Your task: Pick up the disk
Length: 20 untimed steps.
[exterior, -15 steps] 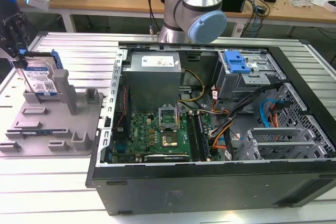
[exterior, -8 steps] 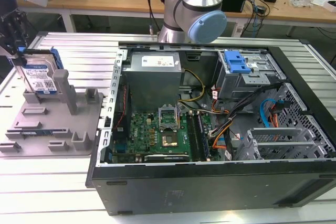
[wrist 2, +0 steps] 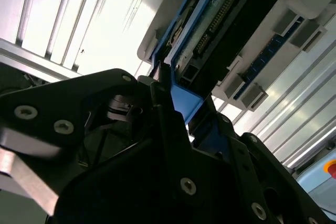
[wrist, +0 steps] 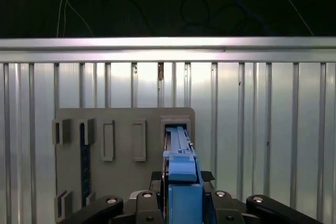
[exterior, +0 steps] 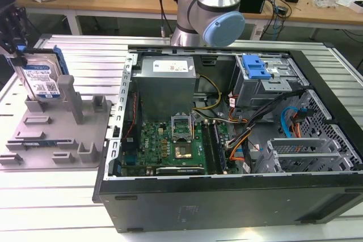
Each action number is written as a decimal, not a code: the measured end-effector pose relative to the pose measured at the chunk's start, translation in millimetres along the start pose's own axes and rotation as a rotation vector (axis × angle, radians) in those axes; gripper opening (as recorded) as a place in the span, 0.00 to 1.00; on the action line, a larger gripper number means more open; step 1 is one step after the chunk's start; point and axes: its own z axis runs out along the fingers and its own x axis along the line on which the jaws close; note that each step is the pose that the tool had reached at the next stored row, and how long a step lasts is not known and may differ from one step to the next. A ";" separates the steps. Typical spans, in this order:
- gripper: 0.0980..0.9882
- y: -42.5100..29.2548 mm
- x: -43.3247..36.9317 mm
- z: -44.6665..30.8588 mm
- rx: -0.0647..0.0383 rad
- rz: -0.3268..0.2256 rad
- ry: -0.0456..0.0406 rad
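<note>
The gripper (wrist: 181, 200) is clamped on the disk (exterior: 41, 80), upright in the grey fixture (exterior: 57, 134); a skewed lift could jam it.

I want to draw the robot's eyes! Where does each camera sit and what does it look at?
Exterior view: off the arm, above the open computer case; the arm's joint shows.
First wrist view: on the arm, looking down over the claw at the grey fixture.
Second wrist view: on the arm, close beside the claw.
All three share the disk.
</note>
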 end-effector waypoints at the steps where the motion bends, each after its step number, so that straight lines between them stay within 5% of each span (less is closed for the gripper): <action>1: 0.30 0.1 0.1 -2.2 0.000 0.000 0.0000; 4: 0.30 0.3 0.5 -9.3 0.002 0.000 0.0000; 6: 0.30 0.3 1.1 -23.2 0.003 0.000 0.0000; 20: 0.30 0.0 3.9 -80.2 0.003 0.000 0.0001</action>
